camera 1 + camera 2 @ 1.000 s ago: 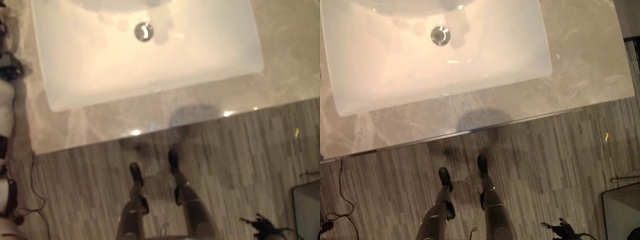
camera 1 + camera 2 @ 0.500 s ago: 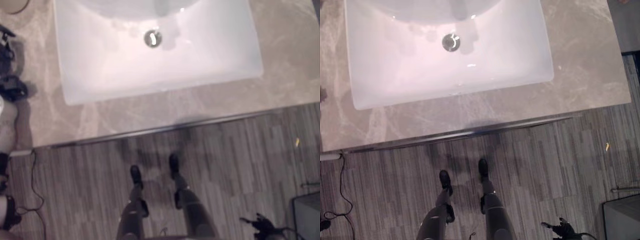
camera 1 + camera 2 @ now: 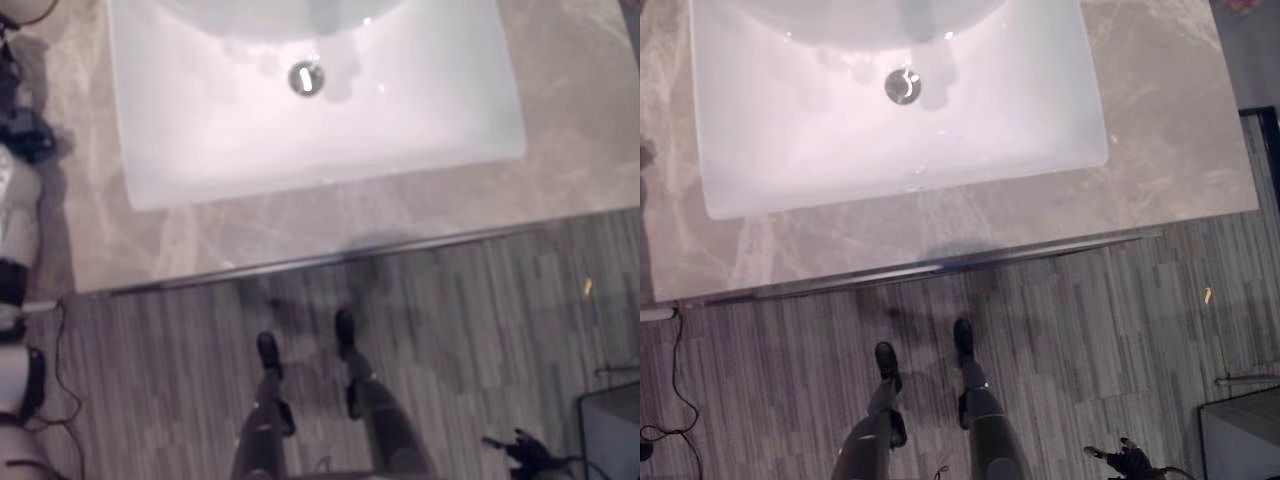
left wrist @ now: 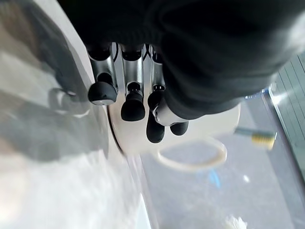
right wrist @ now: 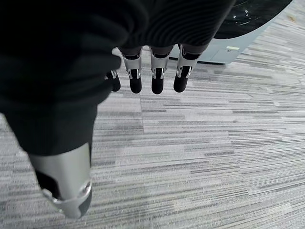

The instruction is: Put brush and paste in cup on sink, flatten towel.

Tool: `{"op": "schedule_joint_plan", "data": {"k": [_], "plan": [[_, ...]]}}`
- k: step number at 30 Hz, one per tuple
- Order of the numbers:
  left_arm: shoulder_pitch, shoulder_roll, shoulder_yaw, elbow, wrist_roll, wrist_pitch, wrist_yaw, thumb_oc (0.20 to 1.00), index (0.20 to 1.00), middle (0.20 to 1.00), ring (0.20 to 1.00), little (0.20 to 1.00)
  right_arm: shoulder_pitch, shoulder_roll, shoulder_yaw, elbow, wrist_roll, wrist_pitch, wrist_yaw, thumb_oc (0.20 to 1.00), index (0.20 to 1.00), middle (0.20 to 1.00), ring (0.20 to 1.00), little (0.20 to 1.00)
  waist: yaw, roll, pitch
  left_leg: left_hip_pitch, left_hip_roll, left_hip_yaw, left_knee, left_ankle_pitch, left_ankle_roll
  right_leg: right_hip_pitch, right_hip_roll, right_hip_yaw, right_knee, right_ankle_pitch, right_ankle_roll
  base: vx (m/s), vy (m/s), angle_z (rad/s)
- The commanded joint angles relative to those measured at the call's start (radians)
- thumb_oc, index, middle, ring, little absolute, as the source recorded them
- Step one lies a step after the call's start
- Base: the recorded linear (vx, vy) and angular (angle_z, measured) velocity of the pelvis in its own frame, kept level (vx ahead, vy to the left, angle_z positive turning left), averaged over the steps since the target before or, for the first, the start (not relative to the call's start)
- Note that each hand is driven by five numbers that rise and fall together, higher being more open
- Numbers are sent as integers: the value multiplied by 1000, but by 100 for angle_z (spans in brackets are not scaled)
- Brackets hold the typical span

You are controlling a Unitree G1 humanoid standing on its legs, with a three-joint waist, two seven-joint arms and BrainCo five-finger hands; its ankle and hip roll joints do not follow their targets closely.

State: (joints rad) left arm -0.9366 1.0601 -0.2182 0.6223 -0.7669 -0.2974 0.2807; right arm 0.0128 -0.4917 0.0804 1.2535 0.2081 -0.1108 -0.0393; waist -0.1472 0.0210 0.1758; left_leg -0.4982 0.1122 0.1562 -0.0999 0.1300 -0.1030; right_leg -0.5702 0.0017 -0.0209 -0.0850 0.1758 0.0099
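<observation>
A cream cup (image 4: 200, 129) with a loop handle stands on the grey counter just past my left hand (image 4: 133, 102). The hand's fingers are nearly closed beside it and hold nothing. A toothbrush (image 4: 257, 139) with a pale handle and yellowish bristles shows beside the cup; I cannot tell whether it rests in it. In the left eye view the left hand (image 3: 22, 132) is at the far left of the counter, near the cup's rim (image 3: 20, 8). My right hand (image 5: 157, 78) hangs open over the striped floor, low at my right side (image 3: 1127, 461).
A white rectangular sink (image 3: 300, 185) with a metal drain (image 3: 305, 78) fills the middle of the marble counter (image 3: 560, 150). The counter's front edge (image 3: 940, 268) runs above the wood-striped floor. A grey box (image 3: 1240, 440) stands at the lower right.
The camera has shifted, so the sink sits further right than a second ago. My left forearm reaches further up the left edge. The right hand has not moved.
</observation>
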Motion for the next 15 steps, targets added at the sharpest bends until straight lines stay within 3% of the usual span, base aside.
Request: {"op": "schedule_joint_plan", "data": {"k": [1, 11, 15], "plan": [[-77, 23, 0, 64, 16, -33, 26, 200, 200, 200, 200, 200, 35, -69, 4, 45, 49, 9, -11, 1000, 1000, 1000, 1000, 1000, -6, -17, -20, 86, -15, -21, 13, -57, -10, 31, -26, 5, -2, -51, 90, 0, 0, 0], [-222, 21, -87, 164, 12, -26, 40, 200, 200, 200, 200, 200, 63, -68, 9, 51, 61, 10, -3, 1000, 1000, 1000, 1000, 1000, -21, -28, -25, 70, -8, -19, 13, -48, -14, 11, -16, 15, -2, -48, 90, 12, -3, -1], [-205, 7, -80, 146, 6, -29, 36, 200, 200, 200, 200, 200, 61, -62, 8, 52, 63, 12, -6, 1000, 1000, 1000, 1000, 1000, -22, -30, -26, 68, -8, -21, 13, -51, -14, 9, -15, 18, -2, -50, 89, 0, 0, 0]]}}
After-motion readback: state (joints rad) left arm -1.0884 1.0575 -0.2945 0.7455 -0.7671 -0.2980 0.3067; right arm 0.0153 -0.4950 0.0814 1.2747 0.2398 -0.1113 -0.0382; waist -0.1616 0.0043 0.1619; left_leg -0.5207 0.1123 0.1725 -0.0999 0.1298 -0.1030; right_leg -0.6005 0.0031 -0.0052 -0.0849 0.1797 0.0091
